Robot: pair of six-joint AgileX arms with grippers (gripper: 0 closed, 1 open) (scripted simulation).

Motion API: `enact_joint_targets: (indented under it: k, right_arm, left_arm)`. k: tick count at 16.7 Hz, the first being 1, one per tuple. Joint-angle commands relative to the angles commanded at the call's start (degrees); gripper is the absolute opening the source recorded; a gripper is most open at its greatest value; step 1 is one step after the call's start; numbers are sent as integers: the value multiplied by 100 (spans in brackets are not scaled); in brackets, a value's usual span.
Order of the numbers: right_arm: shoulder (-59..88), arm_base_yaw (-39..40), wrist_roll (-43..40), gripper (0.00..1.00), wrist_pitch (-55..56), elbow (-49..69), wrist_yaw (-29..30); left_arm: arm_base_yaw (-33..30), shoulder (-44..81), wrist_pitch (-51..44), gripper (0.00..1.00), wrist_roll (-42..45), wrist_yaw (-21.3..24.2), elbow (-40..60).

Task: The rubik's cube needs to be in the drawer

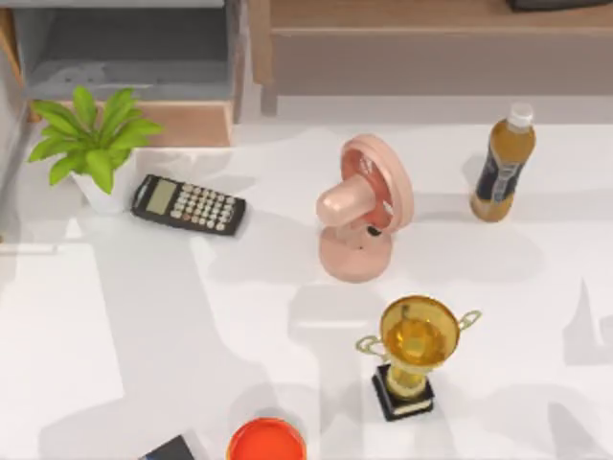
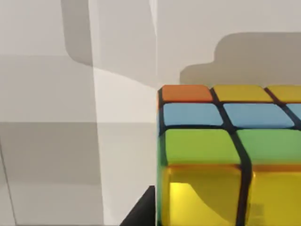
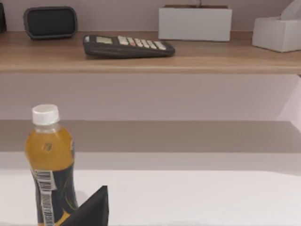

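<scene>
Carrying the tiled yellow, green, blue and orange rubik's cube [image 2: 225, 155] above the white counter [image 2: 51, 155] toward the open grey-walled, tan-fronted drawer [image 1: 144, 72], left jaws' state impossible to tell.

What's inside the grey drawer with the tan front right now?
The open grey drawer with the tan wooden front shows bare grey floor in the top view; nothing visible in it. The green potted plant leaves cover its front left corner.
</scene>
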Motion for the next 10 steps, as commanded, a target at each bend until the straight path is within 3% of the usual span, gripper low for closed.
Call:
enact_joint_targets:
  k: [5,10]
  right_arm:
    - [0,0,0,100,0,0,0]
    - [0,0,0,100,0,0,0]
  left_arm:
    - [0,0,0,0,0,0,0]
    - [0,0,0,38,0,0,0]
